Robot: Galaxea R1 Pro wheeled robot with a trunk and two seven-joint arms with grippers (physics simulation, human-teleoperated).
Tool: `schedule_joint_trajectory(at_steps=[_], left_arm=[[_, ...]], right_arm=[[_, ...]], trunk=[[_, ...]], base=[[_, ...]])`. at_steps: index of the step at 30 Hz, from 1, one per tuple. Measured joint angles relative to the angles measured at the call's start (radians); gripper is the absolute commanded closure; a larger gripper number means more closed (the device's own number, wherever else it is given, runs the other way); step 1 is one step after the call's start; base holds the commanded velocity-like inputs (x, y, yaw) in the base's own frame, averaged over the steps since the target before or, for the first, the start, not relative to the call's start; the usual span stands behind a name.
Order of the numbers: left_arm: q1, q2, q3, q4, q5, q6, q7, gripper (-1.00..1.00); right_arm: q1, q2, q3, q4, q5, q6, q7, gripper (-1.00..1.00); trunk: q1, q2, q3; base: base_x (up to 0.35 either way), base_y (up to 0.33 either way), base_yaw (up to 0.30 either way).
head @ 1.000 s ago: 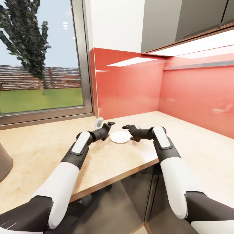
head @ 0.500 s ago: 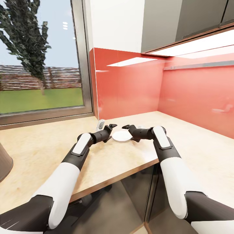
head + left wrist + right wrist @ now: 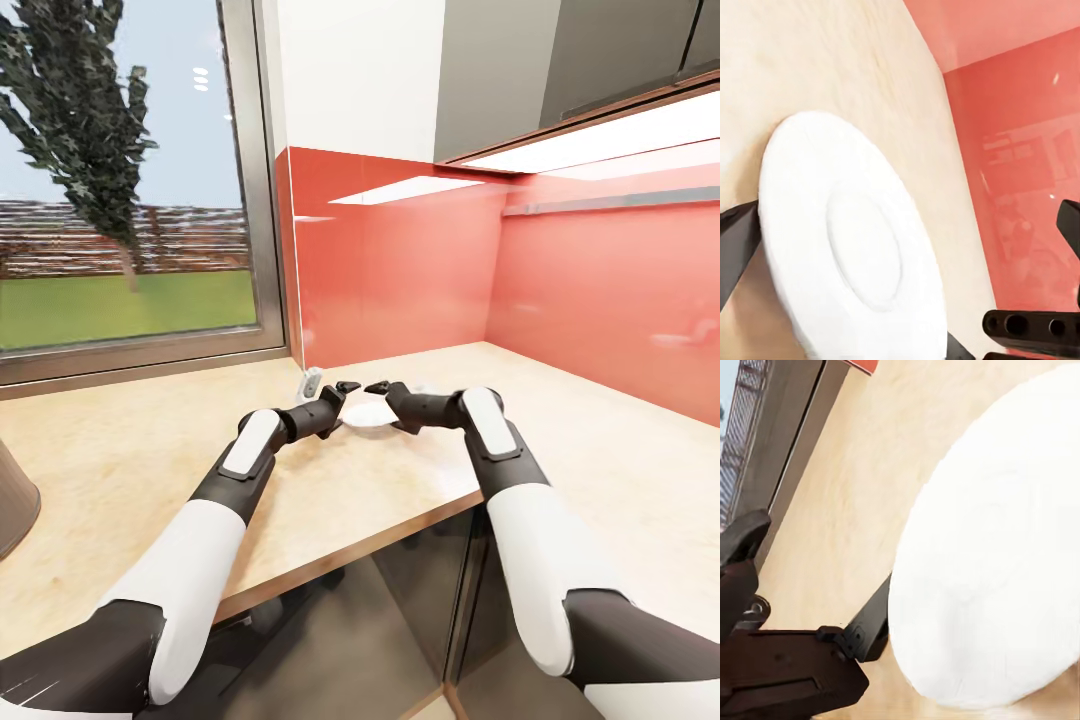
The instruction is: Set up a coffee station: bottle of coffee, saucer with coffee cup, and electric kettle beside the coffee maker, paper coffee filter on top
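Converging on the saucer (image 3: 368, 416), both arms of the robot reach across the kitchen countertop (image 3: 130, 470) toward the red-backsplash corner beside the window (image 3: 125, 180). The left gripper (image 3: 343, 391) comes in from the saucer's left and the right gripper (image 3: 381, 390) from its right, their dark fingertips close together over the plate's far rim. In the left wrist view the saucer (image 3: 847, 247) looms large with a dark finger (image 3: 736, 244) at its edge; the jaws stand apart and spread past the rim, clasping nothing that can be made out. In the right wrist view the saucer (image 3: 994, 555) is tilted, raised off the beige worktop between the two grippers, a black finger (image 3: 874, 622) just beside its rim; that gripper too looks open, though contact with the plate cannot be settled from these frames. A small white object (image 3: 311, 380) sits just beyond the left gripper near the wall; it may be the coffee cup, but it is too small to tell.

Judged from the scene, the job is at an early stage: the saucer is just above the counter but no coffee maker stands next to it here, and the cup is not on the saucer. Coffee bottle, paper filter and kettle appear still to be dealt with.
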Motion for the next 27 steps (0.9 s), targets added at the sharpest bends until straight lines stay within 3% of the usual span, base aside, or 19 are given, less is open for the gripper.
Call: schedule_joint_trajectory(at_steps=[5, 14, 15, 27], left_arm=[[0.0, 0.0, 0.0, -0.001, 0.001, 0.0, 0.0, -1.0], [0.0, 0.0, 0.0, -0.001, 0.003, 0.0, 0.0, -1.0], [0.0, 0.0, 0.0, -0.001, 0.003, 0.0, 0.0, -1.0], [0.0, 0.0, 0.001, -0.001, 0.004, 0.0, 0.001, -1.0]], right_arm=[[-0.001, 0.0, 0.048, 0.0, 0.002, -0.001, 0.029, -1.0], [0.0, 0.0, 0.056, 0.0, 0.002, -0.018, 0.035, -1.0], [0.0, 0.0, 0.056, 0.0, 0.002, -0.018, 0.035, 1.0], [0.001, 0.0, 0.059, 0.0, 0.006, -0.059, 0.037, 1.0]], trunk=[[0.0, 0.0, 0.0], [0.0, 0.0, 0.0], [0.0, 0.0, 0.0], [0.0, 0.0, 0.0]], base=[[0.0, 0.0, 0.0], [0.0, 0.0, 0.0], [0.0, 0.0, 0.0], [0.0, 0.0, 0.0]])
